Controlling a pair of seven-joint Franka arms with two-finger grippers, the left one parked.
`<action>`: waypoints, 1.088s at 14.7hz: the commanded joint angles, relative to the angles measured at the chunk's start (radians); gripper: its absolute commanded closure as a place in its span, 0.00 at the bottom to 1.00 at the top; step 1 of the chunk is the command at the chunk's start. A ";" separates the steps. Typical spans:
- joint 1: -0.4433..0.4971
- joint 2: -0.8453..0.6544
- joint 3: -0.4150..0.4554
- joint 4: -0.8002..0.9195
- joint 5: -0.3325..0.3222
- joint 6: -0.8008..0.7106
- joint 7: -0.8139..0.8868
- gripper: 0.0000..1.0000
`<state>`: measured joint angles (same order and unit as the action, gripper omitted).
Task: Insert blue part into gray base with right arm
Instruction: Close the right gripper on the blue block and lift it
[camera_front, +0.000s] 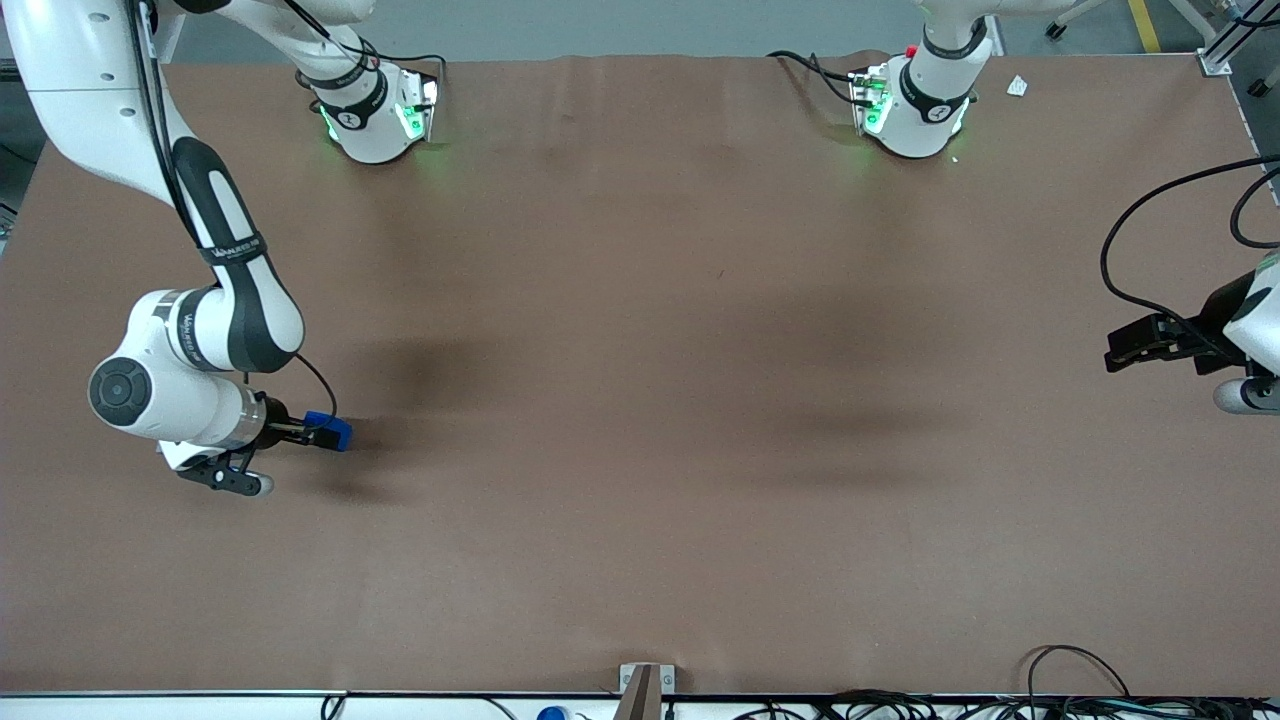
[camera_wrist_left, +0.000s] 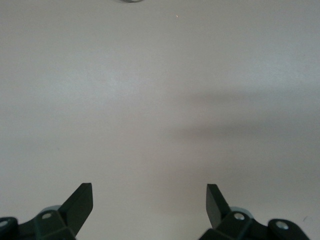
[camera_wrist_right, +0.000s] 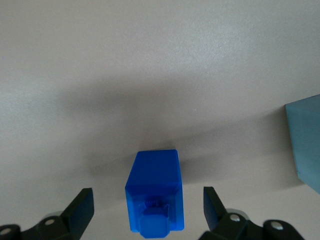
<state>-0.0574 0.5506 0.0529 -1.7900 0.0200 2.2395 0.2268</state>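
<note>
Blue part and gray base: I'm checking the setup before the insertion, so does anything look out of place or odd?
Nothing stands out. The blue part sits intact on the table between the open gripper fingers, not yet gripped. The gray base shows only partly, beside it.

Gray base (camera_wrist_right: 305, 147) cut off by frame edge.

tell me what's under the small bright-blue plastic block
The small bright-blue plastic block rests on the brown table cover, between the open right gripper fingers. Its underside is hidden.
</note>
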 joint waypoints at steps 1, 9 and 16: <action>-0.009 0.011 0.007 0.003 -0.003 -0.001 0.017 0.16; -0.004 0.015 0.007 0.001 -0.003 -0.015 0.013 0.80; -0.004 -0.001 0.009 0.162 -0.083 -0.249 -0.120 1.00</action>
<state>-0.0529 0.5646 0.0561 -1.6978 -0.0445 2.0826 0.1825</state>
